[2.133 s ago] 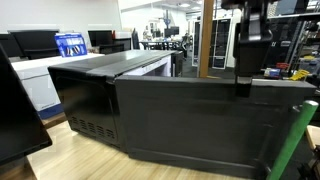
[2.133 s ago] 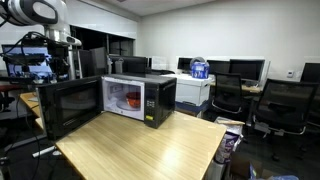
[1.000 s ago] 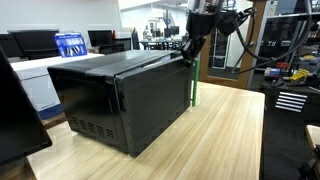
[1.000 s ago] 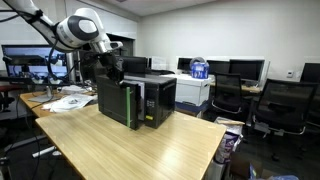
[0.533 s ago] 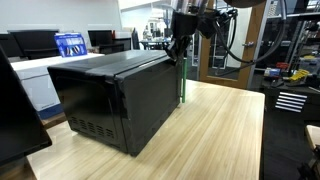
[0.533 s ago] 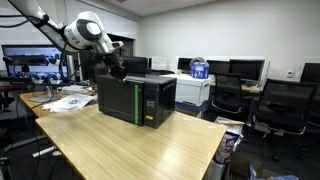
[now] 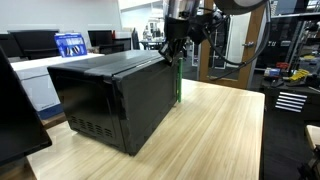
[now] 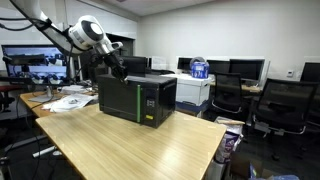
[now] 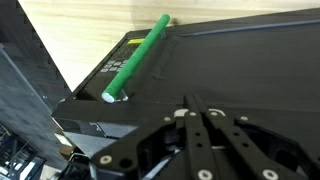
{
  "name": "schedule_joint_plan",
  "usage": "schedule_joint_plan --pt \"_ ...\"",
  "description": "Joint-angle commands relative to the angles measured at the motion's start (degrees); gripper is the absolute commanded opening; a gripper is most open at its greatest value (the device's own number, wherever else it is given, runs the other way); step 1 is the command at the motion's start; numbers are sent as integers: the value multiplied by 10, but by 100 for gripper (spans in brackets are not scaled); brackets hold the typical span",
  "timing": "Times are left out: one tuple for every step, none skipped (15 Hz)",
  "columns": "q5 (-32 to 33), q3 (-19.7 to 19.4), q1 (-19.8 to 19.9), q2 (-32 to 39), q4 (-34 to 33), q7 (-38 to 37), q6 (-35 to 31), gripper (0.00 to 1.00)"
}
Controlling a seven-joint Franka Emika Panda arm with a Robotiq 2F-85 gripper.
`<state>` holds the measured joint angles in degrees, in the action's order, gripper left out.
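The jaws of the gripper [image 7: 171, 52] are pressed together with nothing pinched between them. They are held at the upper outer face of the microwave door [image 9: 250, 60], seemingly touching it, just beside the green handle [image 7: 177, 82]. The handle's long axis runs upright along the door's free edge; in the wrist view it is seen ahead of the fingertips and off to one side. The door lies nearly flush with the microwave [image 8: 137, 98], which stands on the wooden bench [image 7: 220, 130]. Whether the door is latched cannot be told.
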<state>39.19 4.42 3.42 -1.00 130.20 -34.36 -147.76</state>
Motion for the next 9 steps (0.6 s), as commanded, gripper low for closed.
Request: schedule_joint_plan --pt "-39 -7 -23 25 -26 25 22 1" --pt "-60 -6 -28 11 -11 47 40 1" --pt "-106 -5 -33 -9 14 93 50 27" --pt "-142 -4 -38 -26 31 125 63 27" --pt "-178 -4 -43 -40 45 151 79 32" --pt "-205 -5 -46 -55 60 169 98 39" --pt "-223 -7 -48 -71 76 178 118 47" --pt "-227 -9 -46 -82 86 178 130 53" --pt "-225 -12 -42 -95 101 175 133 60"
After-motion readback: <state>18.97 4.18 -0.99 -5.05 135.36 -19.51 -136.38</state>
